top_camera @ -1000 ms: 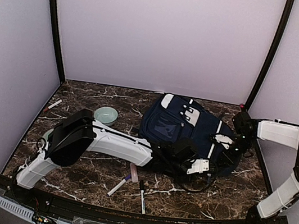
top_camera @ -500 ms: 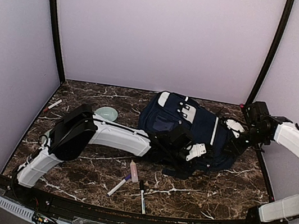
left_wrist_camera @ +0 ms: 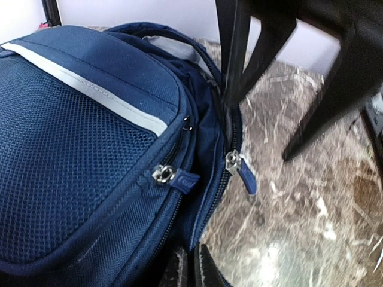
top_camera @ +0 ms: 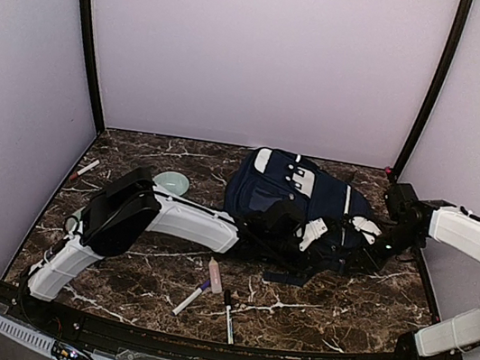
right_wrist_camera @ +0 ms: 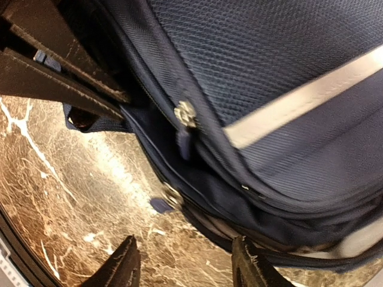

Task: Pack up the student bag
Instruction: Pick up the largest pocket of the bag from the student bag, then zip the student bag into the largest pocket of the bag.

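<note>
Fabric of the student bag (left_wrist_camera: 90, 149) is sitting pinched in the clenched left gripper (left_wrist_camera: 192, 263). Just beside its zipped side, the right gripper (right_wrist_camera: 184, 245) is hovering released.

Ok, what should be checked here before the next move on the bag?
1. Left gripper shut on student bag edge fabric: ok.
2. Right gripper open and empty: ok.
3. Zip pull in the right wrist view: ok.
4. Main compartment open wide enough: cannot tell.
5. Pens packed: not ok, lying on table.
</note>
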`<action>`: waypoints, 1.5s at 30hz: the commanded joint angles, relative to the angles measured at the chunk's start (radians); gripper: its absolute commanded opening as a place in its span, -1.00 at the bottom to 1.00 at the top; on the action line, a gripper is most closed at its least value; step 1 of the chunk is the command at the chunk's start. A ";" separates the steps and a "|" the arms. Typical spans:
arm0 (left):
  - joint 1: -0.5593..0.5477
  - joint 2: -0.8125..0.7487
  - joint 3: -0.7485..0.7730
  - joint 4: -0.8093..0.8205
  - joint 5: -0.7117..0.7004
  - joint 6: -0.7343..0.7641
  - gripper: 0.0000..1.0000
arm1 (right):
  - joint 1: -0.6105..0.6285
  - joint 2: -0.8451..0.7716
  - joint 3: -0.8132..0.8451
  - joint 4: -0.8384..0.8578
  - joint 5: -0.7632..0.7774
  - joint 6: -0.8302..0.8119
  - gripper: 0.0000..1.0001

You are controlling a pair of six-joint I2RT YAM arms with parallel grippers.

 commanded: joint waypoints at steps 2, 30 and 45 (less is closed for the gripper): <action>-0.001 -0.015 -0.004 0.202 0.033 -0.124 -1.00 | 0.009 0.043 0.004 0.038 -0.050 0.034 0.11; -0.001 -0.061 -0.039 0.269 0.075 -0.182 -1.00 | 0.018 0.054 0.052 0.042 0.003 0.119 -0.86; -0.001 -0.074 -0.083 0.261 0.054 -0.149 -1.00 | -0.001 0.137 0.133 -0.136 -0.053 -0.008 -0.91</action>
